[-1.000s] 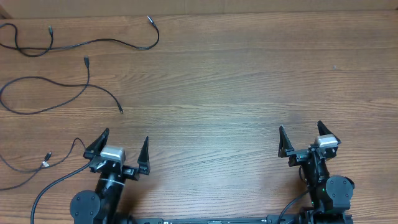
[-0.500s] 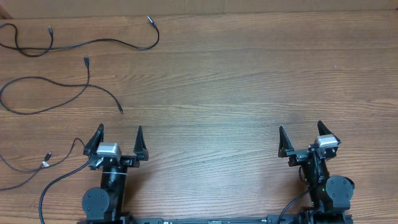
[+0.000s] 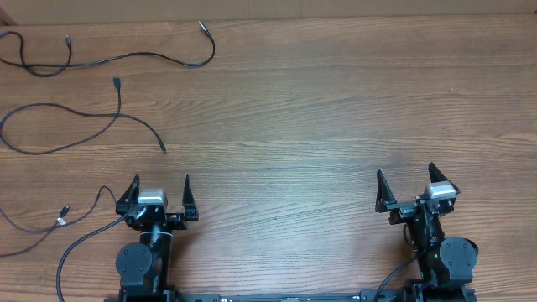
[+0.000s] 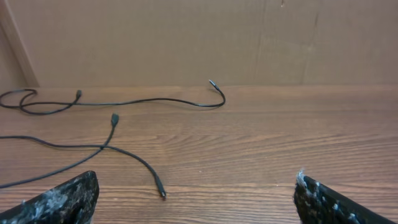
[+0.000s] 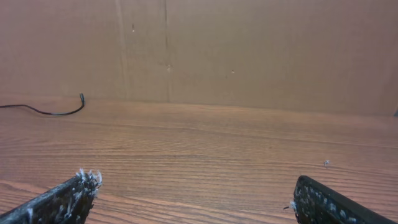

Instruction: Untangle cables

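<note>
Wide open and empty sat the left end effector [image 3: 161,180] and right end effector [image 3: 405,170]. The cables [image 3: 116,82] lay as separate strands on the worktop [image 3: 294,109], nine to eleven o'clock of the left one, well apart from the right.

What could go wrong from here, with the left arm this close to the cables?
1. The white-tagged cable lies close beside the left arm's own thick wire. A swing of that arm could snag it and tangle the two.
2. The middle cable ends in a plug just ahead of the open left gripper. A careless forward move could drag it across the strands nearby.
</note>
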Robot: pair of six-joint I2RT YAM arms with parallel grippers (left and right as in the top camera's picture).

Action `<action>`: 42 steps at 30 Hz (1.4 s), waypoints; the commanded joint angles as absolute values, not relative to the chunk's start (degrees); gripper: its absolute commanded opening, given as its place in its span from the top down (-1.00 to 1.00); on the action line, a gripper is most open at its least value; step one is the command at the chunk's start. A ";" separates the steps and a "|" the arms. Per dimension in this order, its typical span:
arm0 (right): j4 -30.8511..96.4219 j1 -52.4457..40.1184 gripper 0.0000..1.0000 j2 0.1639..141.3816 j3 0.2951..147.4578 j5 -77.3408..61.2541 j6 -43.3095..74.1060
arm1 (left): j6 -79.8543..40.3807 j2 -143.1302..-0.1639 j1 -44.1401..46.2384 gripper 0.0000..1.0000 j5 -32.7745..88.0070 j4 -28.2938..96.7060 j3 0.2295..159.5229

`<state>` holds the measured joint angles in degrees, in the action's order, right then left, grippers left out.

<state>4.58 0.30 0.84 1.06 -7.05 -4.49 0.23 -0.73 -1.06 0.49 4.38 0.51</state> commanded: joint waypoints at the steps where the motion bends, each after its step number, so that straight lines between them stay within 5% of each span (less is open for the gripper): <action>1: 4.36 0.05 -1.00 0.16 0.49 -6.68 -4.56 | 2.11 -0.19 -0.82 -1.00 -0.67 4.54 0.27; 42: 4.32 0.05 -1.00 0.16 0.49 -6.70 -4.56 | -1.89 -0.27 -0.82 -0.99 -0.43 4.45 0.27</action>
<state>4.56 0.30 0.84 1.06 -7.05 -4.51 -1.32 -0.73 -1.06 -0.10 4.45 0.51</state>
